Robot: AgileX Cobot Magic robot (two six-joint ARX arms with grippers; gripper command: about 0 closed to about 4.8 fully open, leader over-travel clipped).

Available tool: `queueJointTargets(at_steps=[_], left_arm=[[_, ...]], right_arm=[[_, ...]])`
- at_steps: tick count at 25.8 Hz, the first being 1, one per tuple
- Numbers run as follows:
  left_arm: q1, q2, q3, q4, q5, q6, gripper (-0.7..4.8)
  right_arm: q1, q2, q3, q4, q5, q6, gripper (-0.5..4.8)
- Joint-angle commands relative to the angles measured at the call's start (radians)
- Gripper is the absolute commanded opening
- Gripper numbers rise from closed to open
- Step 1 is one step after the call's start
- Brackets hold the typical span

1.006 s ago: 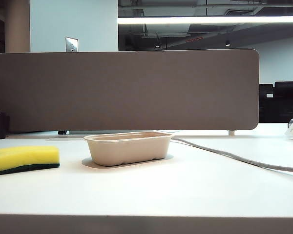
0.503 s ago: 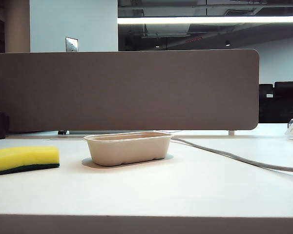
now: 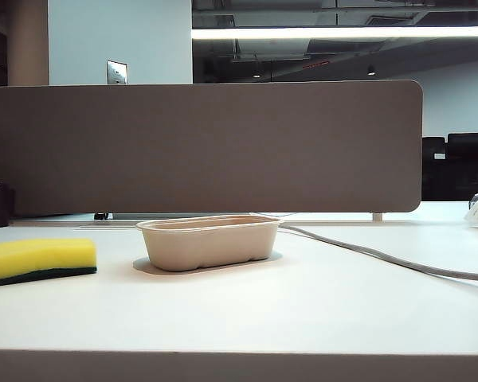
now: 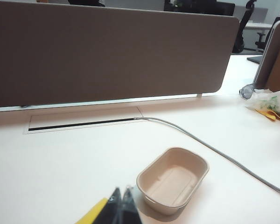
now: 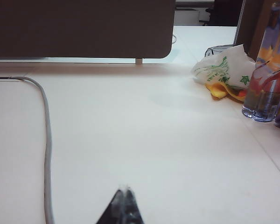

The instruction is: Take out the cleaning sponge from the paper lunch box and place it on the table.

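Sponge [image 3: 40,260] rests flat on the table [image 3: 303,310] at the left edge of the exterior frame, yellow foam up, dark green scouring layer down against the white surface. It sits outside the paper lunch box [image 3: 209,241] and apart from it, with bare table between the two. The box stands upright near the middle of the exterior frame, open side up; the left wrist view shows its inside empty [image 4: 173,179].

Left gripper [image 4: 120,205] shows at the bottom edge of the left wrist view, its two dark fingertips pressed together with no gap, nothing between them. It hangs above the table just beside the near end of the box. A yellow sliver of the sponge [image 4: 91,214] shows next to the fingertips at the lower left of that view.

Right gripper [image 5: 124,205] shows at the bottom centre of the right wrist view, fingertips likewise drawn together and empty, over bare table.

A grey cable [image 3: 382,259] runs from behind the box toward the right edge of the exterior frame. A grey-brown divider panel [image 3: 207,147] stands across the back. A plastic bag [image 5: 224,70] and a clear water bottle [image 5: 266,74] sit at the upper right of the right wrist view.
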State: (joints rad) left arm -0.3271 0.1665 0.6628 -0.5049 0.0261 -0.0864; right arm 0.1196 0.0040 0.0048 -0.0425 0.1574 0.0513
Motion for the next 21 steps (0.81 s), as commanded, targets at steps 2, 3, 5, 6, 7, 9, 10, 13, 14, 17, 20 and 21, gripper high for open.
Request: queueJointTargets(at_steps=[2, 3, 5, 6, 7, 9, 10, 13, 14, 17, 20, 21], left_arm=[[0.000, 0.001, 0.002, 0.008, 0.004, 0.001, -0.05], [0.000, 0.001, 0.002, 0.008, 0.004, 0.001, -0.06], [0.000, 0.001, 0.002, 0.008, 0.004, 0.001, -0.05], [0.000, 0.001, 0.002, 0.008, 0.004, 0.001, -0.05], [0.000, 0.001, 0.002, 0.008, 0.004, 0.001, -0.06], [0.000, 0.001, 0.002, 0.008, 0.004, 0.001, -0.05], [0.000, 0.001, 0.002, 0.008, 0.004, 0.001, -0.06], [0.000, 0.001, 0.002, -0.005, -0.006, 0.042, -0.05], [0.002, -0.002, 0.000, -0.014, -0.024, 0.107, -0.06], [0.042, -0.016, -0.027, -0.021, -0.081, 0.186, -0.06], [0.152, -0.039, -0.110, 0.065, -0.071, 0.167, -0.06], [0.187, -0.047, -0.145, 0.101, -0.072, 0.157, -0.05]], right_arm=[[0.000, 0.000, 0.001, 0.017, 0.000, 0.000, -0.05], [0.000, 0.000, 0.001, 0.017, 0.000, 0.000, -0.05], [0.000, 0.000, 0.001, 0.017, 0.000, 0.000, -0.05], [0.000, 0.000, 0.001, 0.017, 0.000, 0.000, -0.05], [0.000, 0.000, 0.001, 0.017, 0.000, 0.000, -0.05], [0.000, 0.000, 0.001, 0.017, 0.000, 0.000, -0.05], [0.000, 0.000, 0.001, 0.017, 0.000, 0.000, -0.05], [0.000, 0.000, 0.001, 0.017, 0.000, 0.000, -0.05], [0.000, 0.000, 0.001, 0.017, 0.000, 0.000, -0.05], [0.000, 0.000, 0.001, 0.017, 0.000, 0.000, -0.05], [0.000, 0.000, 0.001, 0.017, 0.001, 0.000, -0.05], [0.000, 0.000, 0.001, 0.017, 0.001, 0.000, -0.05]])
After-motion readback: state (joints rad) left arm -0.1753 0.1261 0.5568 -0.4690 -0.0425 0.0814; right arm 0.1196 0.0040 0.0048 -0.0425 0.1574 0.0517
